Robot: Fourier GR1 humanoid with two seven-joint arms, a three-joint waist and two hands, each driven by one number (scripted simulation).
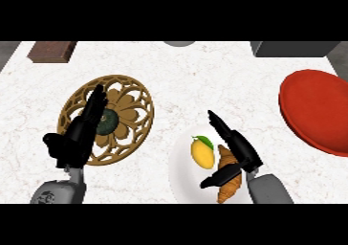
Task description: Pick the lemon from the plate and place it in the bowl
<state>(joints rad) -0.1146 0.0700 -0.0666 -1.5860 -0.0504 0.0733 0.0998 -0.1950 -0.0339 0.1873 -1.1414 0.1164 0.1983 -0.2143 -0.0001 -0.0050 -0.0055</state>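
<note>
The lemon (201,151) is lying on the white plate (180,162), just beside a croissant (229,179) partly hidden under the right hand (233,148). That hand is hovering over the plate with fingers straight and thumb spread, holding nothing. Right of the plate, the red bowl (318,110) is running off the edge. Left of the plate, the left hand (78,136) is showing straight, empty fingers, covering part of a carved wooden trivet (131,112).

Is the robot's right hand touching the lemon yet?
Apart. The head view shows bare white plate between the lemon and the right hand, whose open fingers lie over the croissant.
</note>
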